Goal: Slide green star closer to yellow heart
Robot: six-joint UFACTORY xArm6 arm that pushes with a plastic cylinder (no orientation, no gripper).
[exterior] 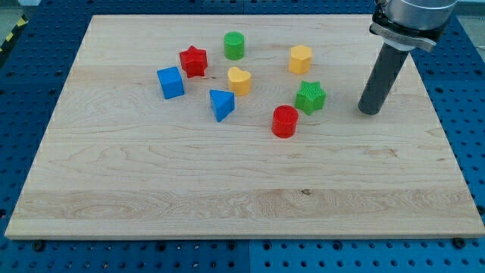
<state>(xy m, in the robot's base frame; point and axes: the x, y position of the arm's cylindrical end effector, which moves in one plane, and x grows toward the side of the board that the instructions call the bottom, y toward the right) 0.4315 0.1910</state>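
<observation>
The green star (311,97) lies right of the board's middle, just up and right of the red cylinder (285,121). The yellow heart (239,80) lies to the star's left, about a hundred pixels away, a little higher in the view. My tip (369,111) rests on the board to the right of the green star, with a clear gap between them. The dark rod rises from it toward the view's top right.
A yellow hexagon block (301,58) lies above the star. A green cylinder (234,45), a red star (194,61), a blue cube (170,82) and a blue triangle (221,104) lie around the heart. The wooden board (227,189) sits on a blue perforated table.
</observation>
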